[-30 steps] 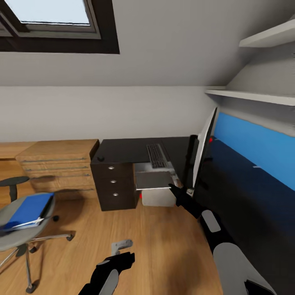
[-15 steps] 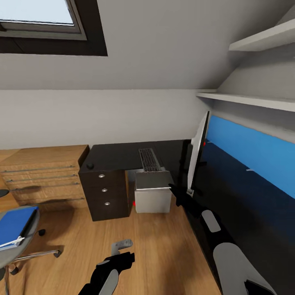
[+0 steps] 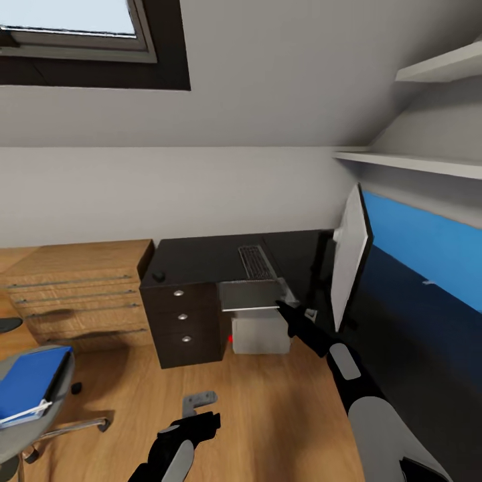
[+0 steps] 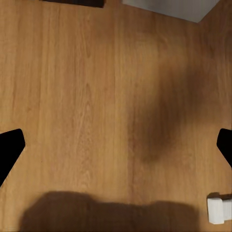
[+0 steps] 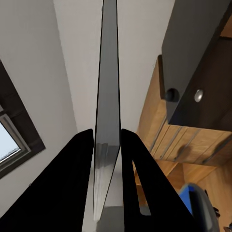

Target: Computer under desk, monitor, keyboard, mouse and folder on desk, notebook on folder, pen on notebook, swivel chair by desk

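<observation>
Seen from the head, the monitor (image 3: 351, 258), keyboard (image 3: 256, 261) and mouse (image 3: 158, 275) already sit on the desk (image 3: 201, 258), the folder (image 3: 30, 381) is still to move off the swivel chair (image 3: 27, 438), and the right gripper (image 3: 291, 313) holds the notebook (image 3: 261, 335) at the desk's opening. The left wrist shows the left gripper (image 4: 116, 145) spread wide over the floor (image 4: 96, 96); the right wrist shows fingers (image 5: 77, 183) pinching a thin grey edge, seemingly the notebook's

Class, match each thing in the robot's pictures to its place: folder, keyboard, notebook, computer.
Things:
1. folder
2. keyboard
3. notebook
4. computer

Places:
a. on the floor under the desk
b. on the swivel chair seat
c. clamped in the right pincer
d. lying on the black desk top

Pairs: 1-b, 2-d, 3-c, 4-a.
</observation>
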